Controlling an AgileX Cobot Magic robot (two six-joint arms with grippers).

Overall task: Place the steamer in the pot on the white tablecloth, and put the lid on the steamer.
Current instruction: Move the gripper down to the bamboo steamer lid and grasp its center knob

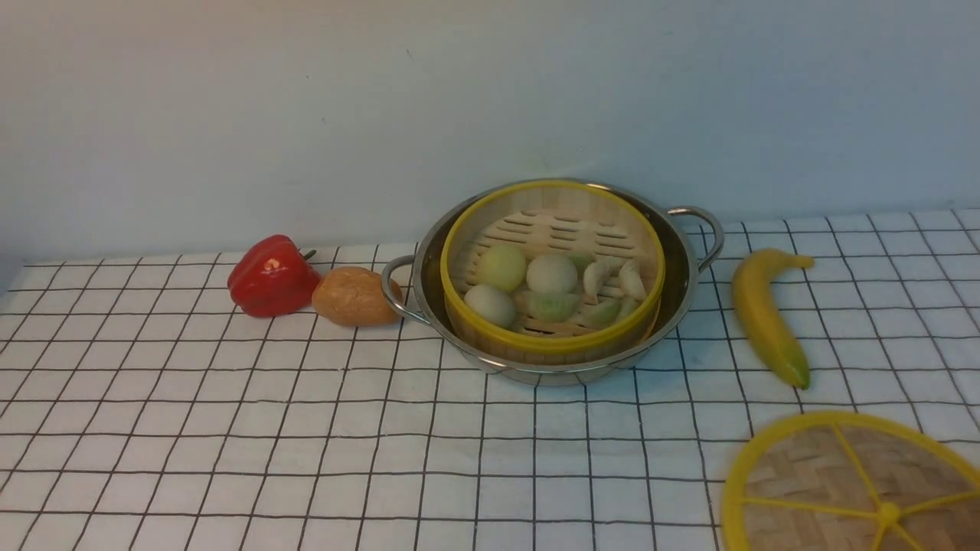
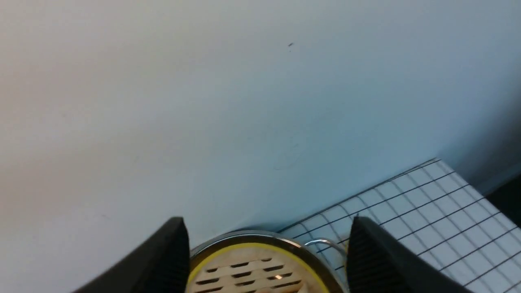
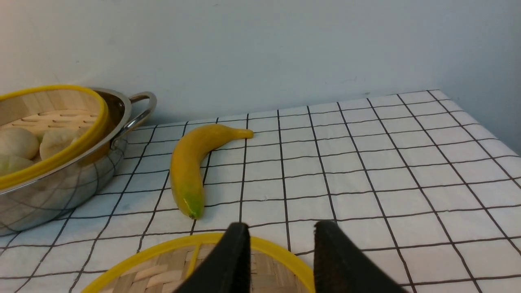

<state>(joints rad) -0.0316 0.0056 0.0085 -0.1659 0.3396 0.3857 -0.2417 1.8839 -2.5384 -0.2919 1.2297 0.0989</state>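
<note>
Left gripper [image 2: 267,223], fingers spread wide, is held high, short of the far rim of the pot [image 1: 684,264], in which the steamer [image 1: 553,346] is seated on the tablecloth [image 1: 230,428]. Right gripper [image 3: 281,228], fingers narrowly parted with nothing seen pinched, is poised over the rim of the lid [image 1: 811,467], laid at front right. Bare cloth is left between lid and pot, bounded by a banana [image 1: 758,314].

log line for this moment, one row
steamer in pot | lid on cloth, off steamer | left end effector open, empty | right end effector open near lid
</note>
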